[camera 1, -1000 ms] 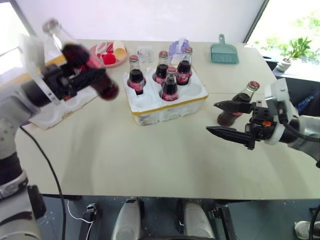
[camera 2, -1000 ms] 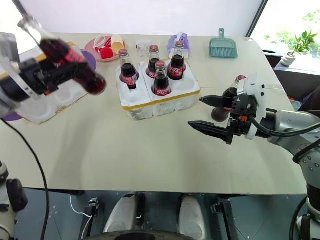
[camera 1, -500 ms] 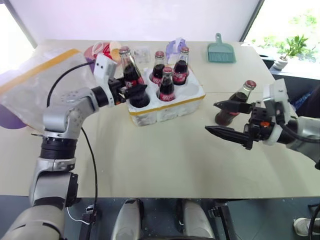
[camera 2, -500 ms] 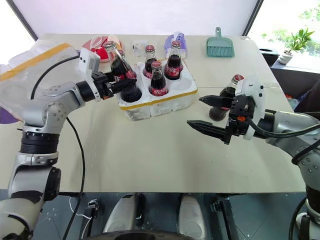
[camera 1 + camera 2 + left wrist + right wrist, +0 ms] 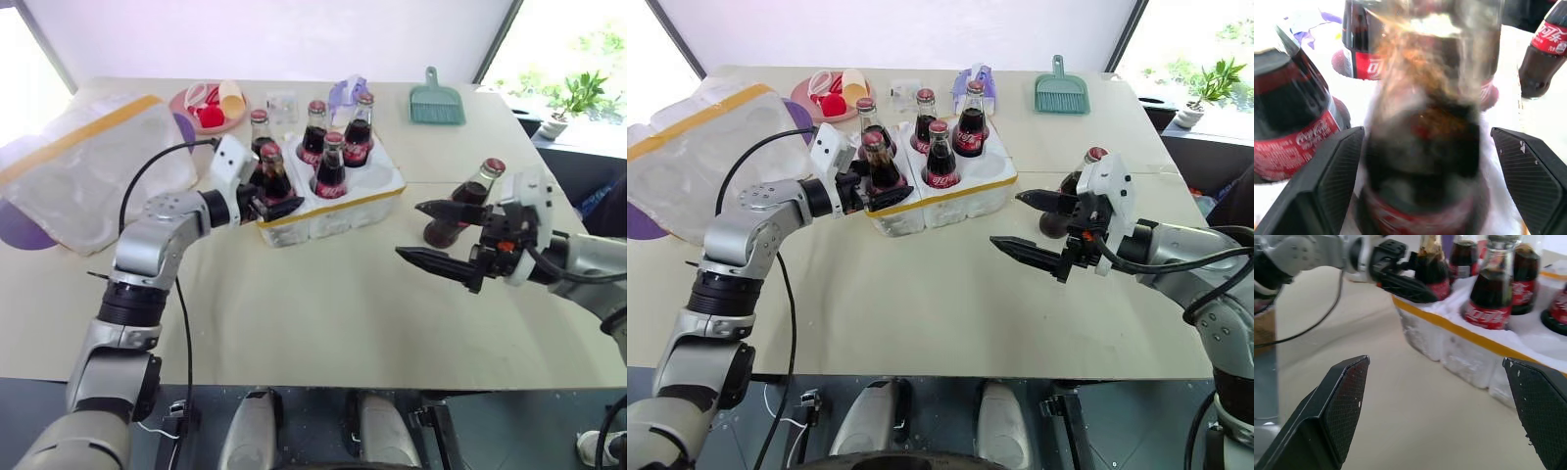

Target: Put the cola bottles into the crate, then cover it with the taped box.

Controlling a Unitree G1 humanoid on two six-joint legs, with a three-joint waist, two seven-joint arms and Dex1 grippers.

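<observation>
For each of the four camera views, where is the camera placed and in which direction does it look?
Left and right eye views: on the head, looking down over the table; both arms show, left gripper at the crate, right gripper open.
Left wrist view: along open fingers flanking a cola bottle.
Right wrist view: along open fingers toward the crate.
Shared: the crate and the bottles in it.

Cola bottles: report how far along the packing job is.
Done: five cola bottles stand in the crate. In hand: the left gripper, fingers open around the front-left bottle, has just placed it. Left: one bottle stands on the table beyond the open right gripper; the taped box still lies beside the crate.
</observation>
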